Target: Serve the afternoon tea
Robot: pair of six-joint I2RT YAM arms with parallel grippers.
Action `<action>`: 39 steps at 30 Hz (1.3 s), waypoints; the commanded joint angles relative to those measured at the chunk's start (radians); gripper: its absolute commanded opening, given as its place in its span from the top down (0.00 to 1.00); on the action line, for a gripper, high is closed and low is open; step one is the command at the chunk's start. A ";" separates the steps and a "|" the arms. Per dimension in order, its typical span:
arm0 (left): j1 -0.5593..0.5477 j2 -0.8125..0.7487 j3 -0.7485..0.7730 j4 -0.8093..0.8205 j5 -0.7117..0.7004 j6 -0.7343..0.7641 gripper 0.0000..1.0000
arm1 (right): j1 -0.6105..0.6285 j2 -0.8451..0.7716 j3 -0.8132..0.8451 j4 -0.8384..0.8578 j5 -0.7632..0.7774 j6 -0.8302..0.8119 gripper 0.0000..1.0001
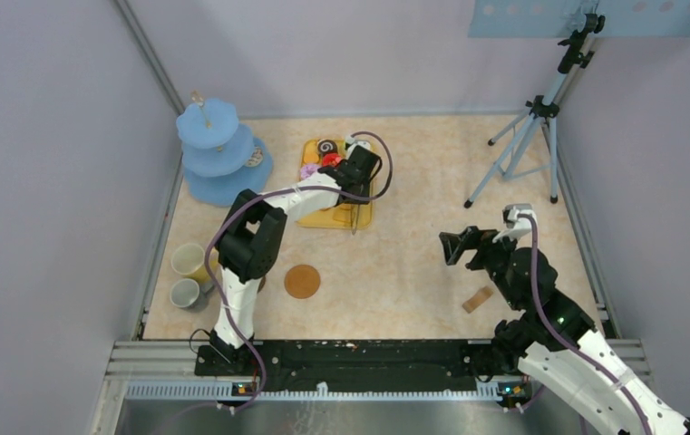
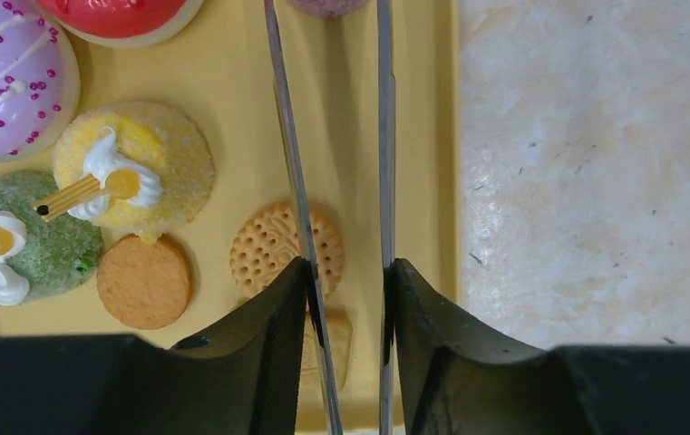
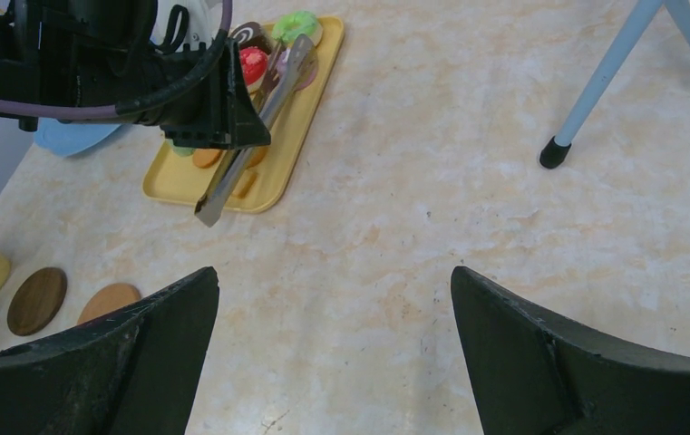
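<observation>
My left gripper [image 1: 359, 172] is shut on the long metal tongs [image 2: 384, 136] and holds them over the yellow tray [image 1: 362, 217]. Both tong arms run between its fingers [image 2: 345, 267]. On the tray [image 2: 232, 82] lie a purple doughnut [image 2: 5, 82], a red one [image 2: 114, 14], a yellow cake [image 2: 137, 168], a green cake [image 2: 33, 240] and orange biscuits [image 2: 144, 281]. The yellow mug [image 1: 189, 261] and the grey-white mug [image 1: 185, 294] stand at the left. A brown coaster [image 1: 302, 281] lies nearby, and a darker coaster [image 3: 37, 299] shows in the right wrist view. My right gripper [image 1: 457, 246] is open and empty above the table [image 3: 335, 281].
A blue three-tier stand [image 1: 218, 149] stands at the back left. A tripod [image 1: 531, 136] stands at the back right. A small wooden block [image 1: 478, 299] lies near my right arm. Walls close the table on the left, back and right.
</observation>
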 commanded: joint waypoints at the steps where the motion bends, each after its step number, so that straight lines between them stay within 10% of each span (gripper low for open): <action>1: 0.008 -0.019 0.037 0.005 -0.032 0.015 0.62 | -0.006 -0.019 0.029 0.010 0.001 -0.004 0.03; 25: 0.021 -0.359 -0.109 -0.043 -0.049 0.111 0.79 | -0.006 0.033 0.030 0.017 -0.024 -0.014 0.04; 39: 0.348 -0.700 -0.451 -0.089 0.132 0.107 0.77 | -0.006 0.064 0.032 0.030 -0.047 -0.023 0.04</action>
